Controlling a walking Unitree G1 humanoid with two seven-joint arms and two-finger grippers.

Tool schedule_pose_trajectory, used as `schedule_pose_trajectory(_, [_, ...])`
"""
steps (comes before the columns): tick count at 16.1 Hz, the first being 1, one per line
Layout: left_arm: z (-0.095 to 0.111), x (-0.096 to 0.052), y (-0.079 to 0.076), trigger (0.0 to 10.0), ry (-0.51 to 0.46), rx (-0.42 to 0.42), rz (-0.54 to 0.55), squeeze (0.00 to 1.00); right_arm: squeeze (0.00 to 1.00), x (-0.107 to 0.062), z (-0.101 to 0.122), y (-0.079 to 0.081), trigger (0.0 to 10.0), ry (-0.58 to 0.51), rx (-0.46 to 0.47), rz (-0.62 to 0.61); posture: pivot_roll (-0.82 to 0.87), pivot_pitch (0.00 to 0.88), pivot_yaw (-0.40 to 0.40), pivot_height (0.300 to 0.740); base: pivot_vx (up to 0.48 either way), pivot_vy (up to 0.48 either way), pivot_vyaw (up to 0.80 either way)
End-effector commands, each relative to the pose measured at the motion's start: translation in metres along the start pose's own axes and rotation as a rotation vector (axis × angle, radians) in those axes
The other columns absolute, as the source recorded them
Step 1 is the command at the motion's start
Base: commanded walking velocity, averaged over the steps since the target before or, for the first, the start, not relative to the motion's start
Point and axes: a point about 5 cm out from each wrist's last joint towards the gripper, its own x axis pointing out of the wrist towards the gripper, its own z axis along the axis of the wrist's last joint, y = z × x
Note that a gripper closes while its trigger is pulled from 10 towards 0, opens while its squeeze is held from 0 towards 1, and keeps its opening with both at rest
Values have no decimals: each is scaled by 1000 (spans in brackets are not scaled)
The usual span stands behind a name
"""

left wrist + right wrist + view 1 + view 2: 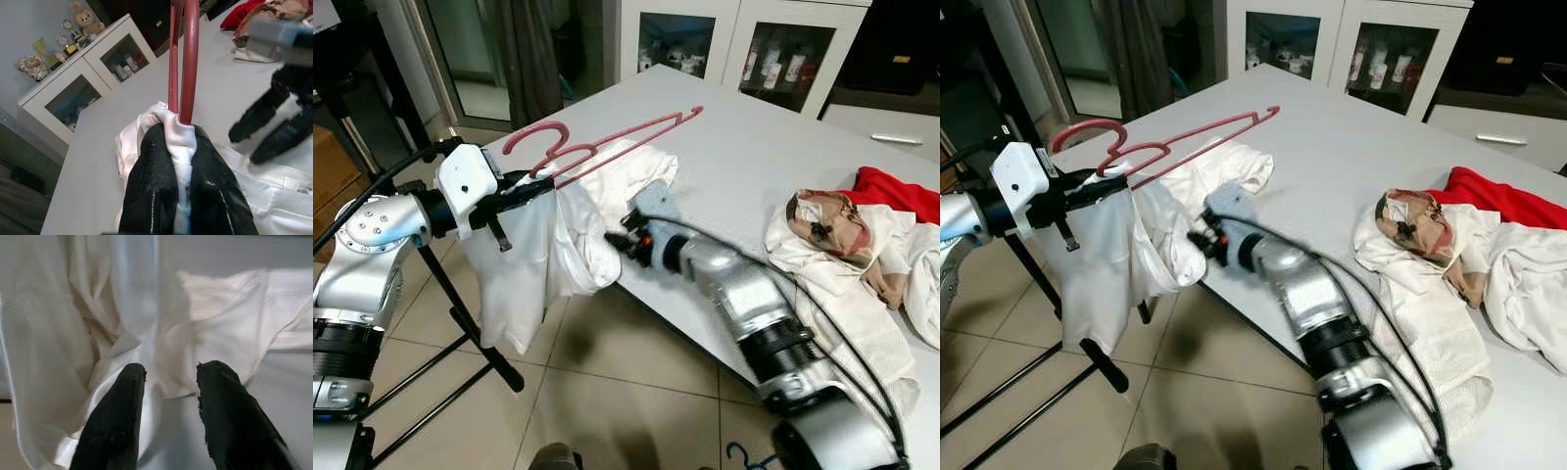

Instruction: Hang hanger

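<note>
Two grippers meet at the table point(754, 147) edge — left gripper point(533, 188) clamped on white garment point(524, 264) and pink hanger point(607, 142), right gripper point(168, 382) parted beside the cloth.

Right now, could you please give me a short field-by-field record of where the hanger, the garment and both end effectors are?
hanger: pink hanger, held up over the table's corner
garment: white garment, draped from the hanger past the table edge
left end effector: left end effector, shut on hanger and cloth together
right end effector: right end effector, open, pointing at the white garment
other: clothes pile on the table at right
</note>
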Motion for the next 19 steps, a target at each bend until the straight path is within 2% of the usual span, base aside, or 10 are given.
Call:
schedule_pose_trajectory(1, [5,1,4,0,-12,22,5,0,996,2,-2,-1,10000,-8,17,-8,56,0,22,740,0,0,0])
schedule_pose_trajectory(2, [5,1,4,0,-11,21,4,0,737,5,-3,4,10000,-8,31,11,65,0,24,740,0,0,0])
schedule_pose_trajectory(3, [5,1,4,0,-12,21,4,0,0,10,-3,8,10000,-11,44,21,68,0,23,740,0,0,0])
schedule_pose_trajectory(7, [5,1,3,0,-13,20,6,0,0,19,-9,10,10000,4,55,-6,70,0,22,740,0,0,0])
schedule_pose_trajectory(8, [5,1,2,0,-14,19,6,0,0,22,-13,17,10000,15,81,35,70,0,22,740,0,0,0])
schedule_pose_trajectory(9, [5,1,2,0,-15,17,7,0,0,24,-16,24,3765,15,128,85,70,0,22,740,0,0,0])
schedule_pose_trajectory(10, [5,1,2,0,-16,16,7,0,0,23,-15,26,0,-9,156,114,70,0,22,740,0,0,0])
schedule_pose_trajectory(14, [4,1,2,0,-16,15,10,0,0,21,-13,20,0,-42,199,126,68,0,20,740,0,0,0])
schedule_pose_trajectory(19, [5,2,2,0,-19,17,15,0,0,17,-14,14,0,-67,161,112,62,0,20,740,0,0,0])
